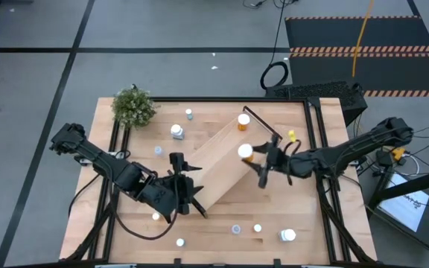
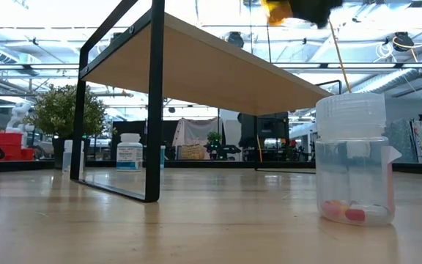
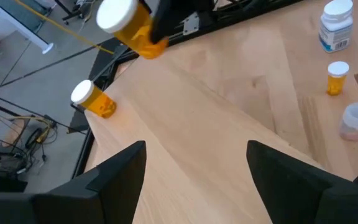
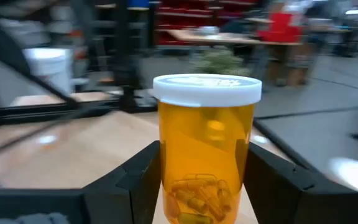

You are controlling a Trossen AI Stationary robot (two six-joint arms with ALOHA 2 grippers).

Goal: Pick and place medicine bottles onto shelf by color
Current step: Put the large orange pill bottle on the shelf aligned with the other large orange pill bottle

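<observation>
The shelf (image 1: 226, 160) is a long light-wood board on black brackets, lying aslant at the table's middle. One orange bottle (image 1: 243, 121) with a white cap stands on its far end and also shows in the left wrist view (image 3: 94, 101). My right gripper (image 1: 249, 153) is shut on a second orange bottle (image 4: 205, 143) over the shelf's far half. My left gripper (image 1: 193, 188) is open and empty at the shelf's near left end, its fingers (image 3: 114, 171) over the board. My right gripper pinches the orange bottle's lower body (image 4: 169, 171) between its two fingers (image 4: 135, 180). The fingers come about level from the table's right side. The bottle stands upright in the hold, white cap (image 4: 206, 88) up, above the shelf top (image 3: 204, 112).
A green plant (image 1: 134, 106) stands at the far left corner. A white bottle (image 1: 177, 132) and small bottles (image 1: 189, 114) stand left of the shelf. Several more stand near the front edge (image 1: 287, 235), one clear (image 2: 354, 158).
</observation>
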